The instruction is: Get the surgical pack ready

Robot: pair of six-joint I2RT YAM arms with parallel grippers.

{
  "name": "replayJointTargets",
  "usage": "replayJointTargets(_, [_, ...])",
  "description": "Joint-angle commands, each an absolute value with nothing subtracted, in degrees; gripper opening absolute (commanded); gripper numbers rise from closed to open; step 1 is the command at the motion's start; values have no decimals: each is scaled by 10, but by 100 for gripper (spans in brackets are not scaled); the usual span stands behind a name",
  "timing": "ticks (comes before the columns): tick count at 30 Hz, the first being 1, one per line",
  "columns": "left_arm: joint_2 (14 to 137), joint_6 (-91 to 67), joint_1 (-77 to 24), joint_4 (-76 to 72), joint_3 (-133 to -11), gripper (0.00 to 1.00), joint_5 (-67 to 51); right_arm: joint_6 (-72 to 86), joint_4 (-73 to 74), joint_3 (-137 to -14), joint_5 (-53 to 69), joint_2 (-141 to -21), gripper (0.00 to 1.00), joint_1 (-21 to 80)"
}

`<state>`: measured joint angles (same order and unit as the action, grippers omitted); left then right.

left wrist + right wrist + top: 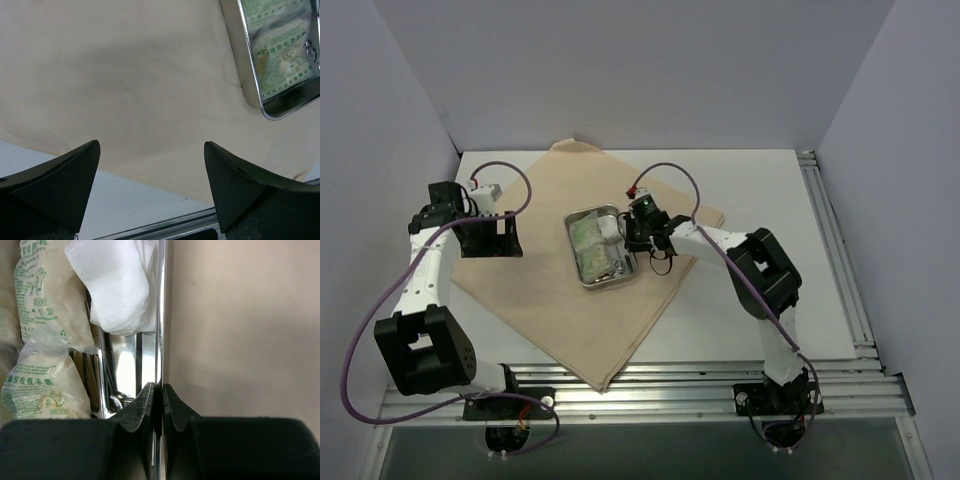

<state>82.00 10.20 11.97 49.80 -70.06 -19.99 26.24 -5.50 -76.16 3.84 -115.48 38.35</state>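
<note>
- Surgical pack point(585, 320) lies mid-table, and we see its tan cloth point(125, 90) spread flat and turned like a diamond on the white table point(760, 300), its near corner reaching the rails at the front edge.
- At the far left, the left gripper point(488, 235) hangs over the cloth's left edge, touching nothing; its jaws stand wide apart with only cloth and table between the fingers point(60, 185).
- Toward the middle, we find the steel tray point(571, 240) resting on the cloth.
- Inside the tray, green-printed packets point(45, 305) fill the left side, white gauze point(120, 285) lies against the right wall, and the forceps point(116, 401) show their ring handles beside the packets.
- On the right, the right gripper point(157, 395) is clamped on the tray's right rim, one finger inside the wall and one outside, over bare cloth.
</note>
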Motion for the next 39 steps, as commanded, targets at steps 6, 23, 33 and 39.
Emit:
replayJointTargets(6, [839, 121, 130, 443, -682, 94, -170, 135, -25, -921, 123, -1257, 4, 439])
replayJointTargets(23, [841, 122, 132, 432, -672, 94, -147, 251, 88, -963, -110, -1178, 54, 468])
replayJointTargets(33, [836, 122, 135, 433, -671, 94, -149, 433, 63, -847, -193, -1153, 49, 525])
replayJointTargets(39, [826, 128, 141, 433, -663, 94, -146, 463, 84, -846, -221, -1165, 45, 536])
